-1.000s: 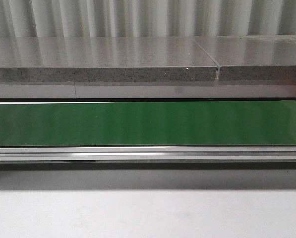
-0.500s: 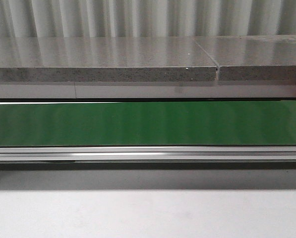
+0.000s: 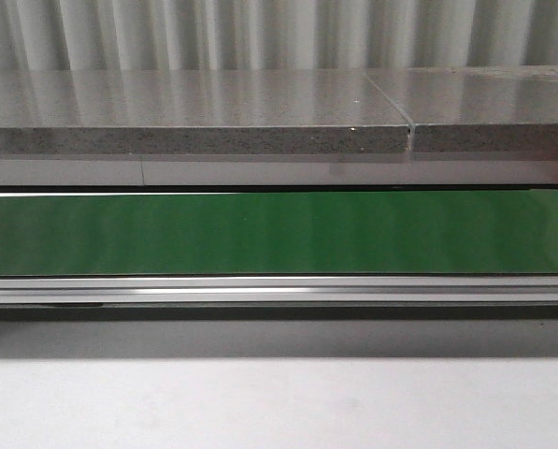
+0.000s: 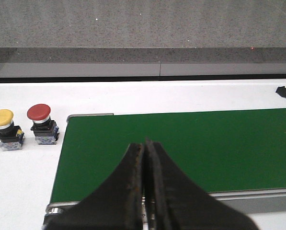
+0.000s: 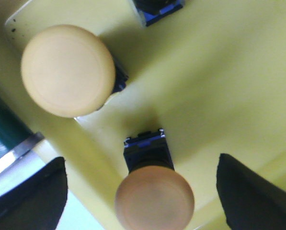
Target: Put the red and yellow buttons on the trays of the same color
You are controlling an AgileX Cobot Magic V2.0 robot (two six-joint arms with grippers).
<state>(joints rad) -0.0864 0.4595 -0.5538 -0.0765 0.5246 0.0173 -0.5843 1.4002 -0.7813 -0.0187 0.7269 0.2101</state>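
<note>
In the left wrist view a yellow button (image 4: 6, 129) and a red button (image 4: 42, 124) stand upright side by side on the white table, just off the end of the green belt (image 4: 190, 148). My left gripper (image 4: 144, 145) is shut and empty, hovering over the belt, well apart from both buttons. In the right wrist view my right gripper (image 5: 143, 191) is open just above the yellow tray (image 5: 219, 86). A yellow button (image 5: 154, 194) stands between its fingers, untouched. Another yellow button (image 5: 68, 71) stands on the tray nearby. No red tray is in view.
The base of a third button (image 5: 158, 8) shows at the tray's edge. The front view shows the green belt (image 3: 279, 232), its metal rail (image 3: 279, 290) and a grey stone ledge (image 3: 194, 122) behind. A black cable end (image 4: 285, 92) lies on the white table.
</note>
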